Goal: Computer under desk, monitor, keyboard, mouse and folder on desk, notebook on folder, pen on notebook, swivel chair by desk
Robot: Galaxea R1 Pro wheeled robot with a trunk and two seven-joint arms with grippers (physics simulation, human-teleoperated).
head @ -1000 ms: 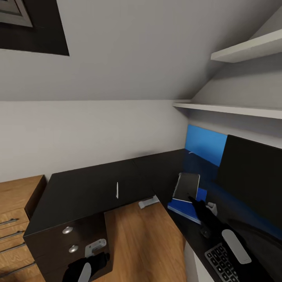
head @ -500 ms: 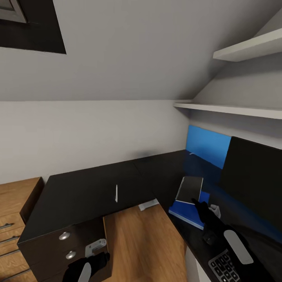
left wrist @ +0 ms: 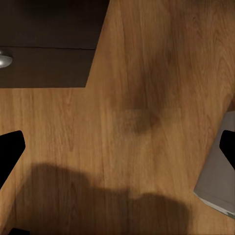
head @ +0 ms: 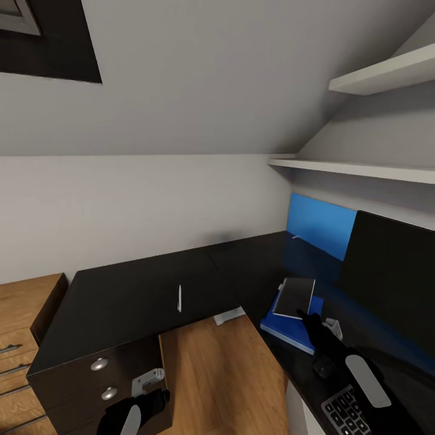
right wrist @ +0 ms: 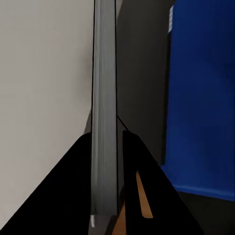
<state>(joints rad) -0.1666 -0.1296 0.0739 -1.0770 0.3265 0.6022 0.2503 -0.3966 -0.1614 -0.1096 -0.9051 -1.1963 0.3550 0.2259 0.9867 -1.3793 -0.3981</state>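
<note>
Head view: right gripper point(head: 300, 313) clamps notebook point(head: 294, 296) by near edge, tilted above blue folder point(head: 290, 326) on desk point(head: 133, 296). Lower flat, square to folder, then release. Left gripper point(left wrist: 117, 147) spread wide, nothing held, over floor point(left wrist: 147, 73) beside desk.

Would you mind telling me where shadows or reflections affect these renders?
Head view: the glossy desk mirrors blue beside the monitor, and the right pincer is a dark shape against the folder. Left wrist view: soft dark shadows lie on the wood floor. Right wrist view: the notebook edge is sharp, the fingers plain black.
</note>
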